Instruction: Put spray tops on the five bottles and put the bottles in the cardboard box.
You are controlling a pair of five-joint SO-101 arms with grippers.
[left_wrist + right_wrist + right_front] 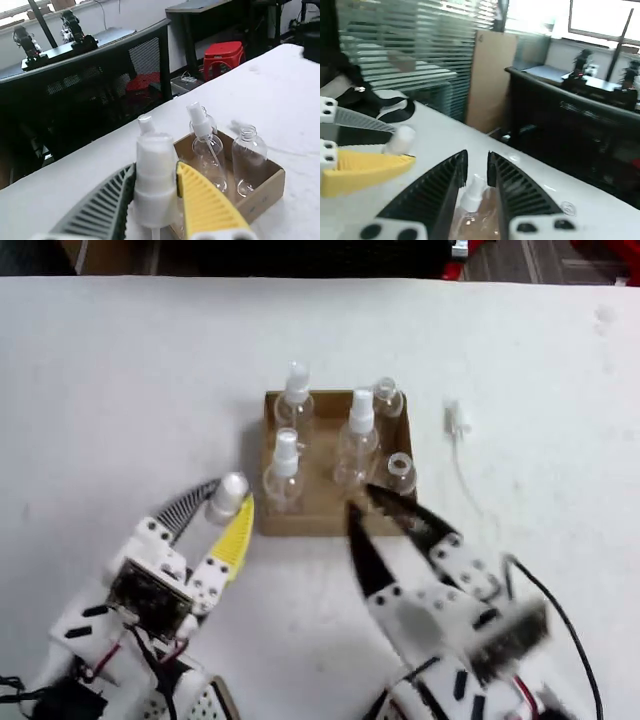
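The cardboard box [325,510] sits mid-table with several clear bottles standing in it. Three wear white spray tops, among them one at the far left [297,390] and one in the middle [361,418]. Two are open-necked: one at the far right corner [388,400], one at the near right [400,472]. My left gripper [230,495] [156,170] is just left of the box, shut on a white spray top [228,490] [154,175]. My right gripper [362,500] [477,157] is at the box's near right edge, open and holding nothing.
A loose spray top [456,420] with its thin tube lies on the white table [140,380] right of the box. A black cable [560,610] loops by the right arm. A dark chair back [100,75] stands beyond the table's far edge.
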